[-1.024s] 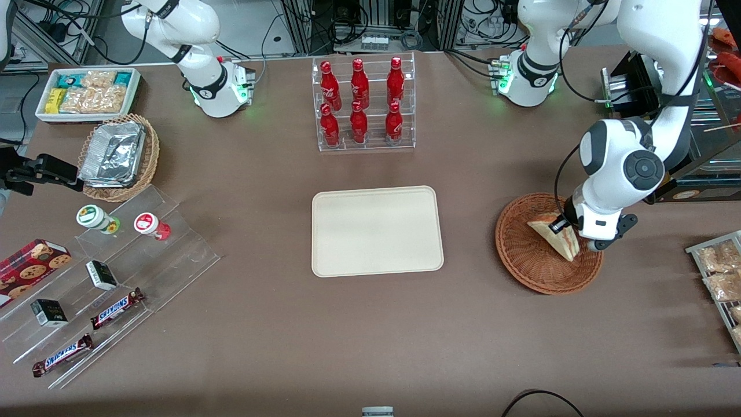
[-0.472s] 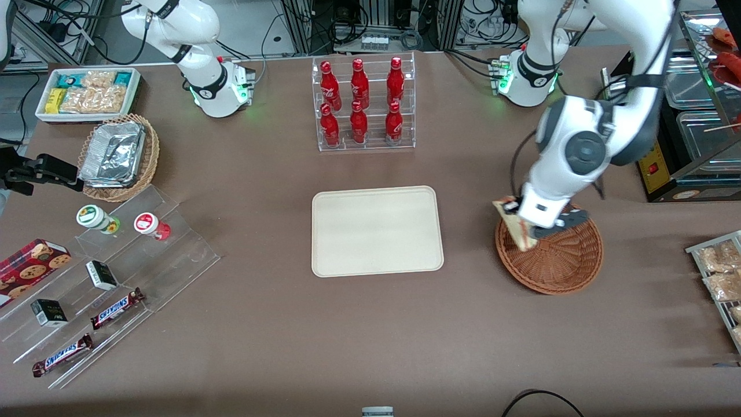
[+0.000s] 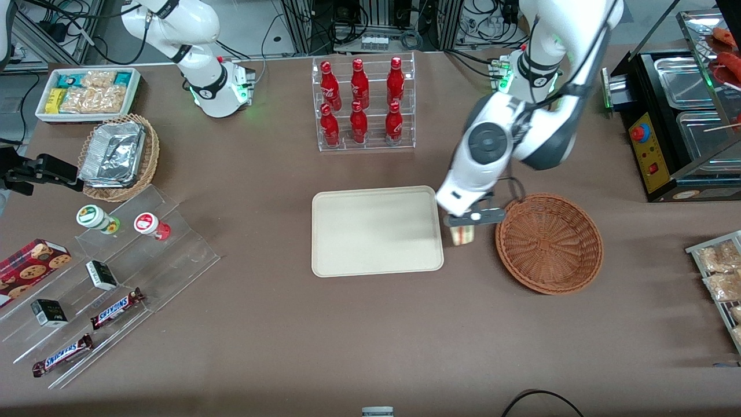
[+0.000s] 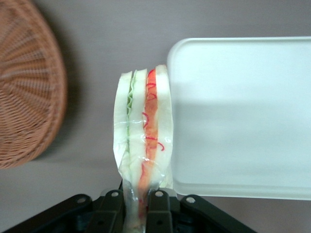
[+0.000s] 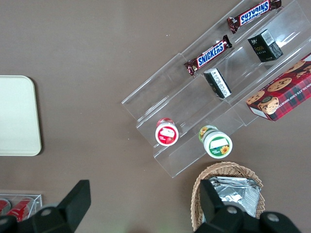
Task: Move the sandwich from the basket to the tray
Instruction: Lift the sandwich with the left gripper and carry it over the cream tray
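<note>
Brown tabletop is lying under my gripper, which is pinching the soft, light sandwich by its narrow end between basket and tray.

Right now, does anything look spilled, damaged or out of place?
Nothing stands out. The gripper holds the sandwich by one end, layers intact, in the air between the basket and the tray. The basket has nothing in it and sits upright; the tray lies flat.
</note>
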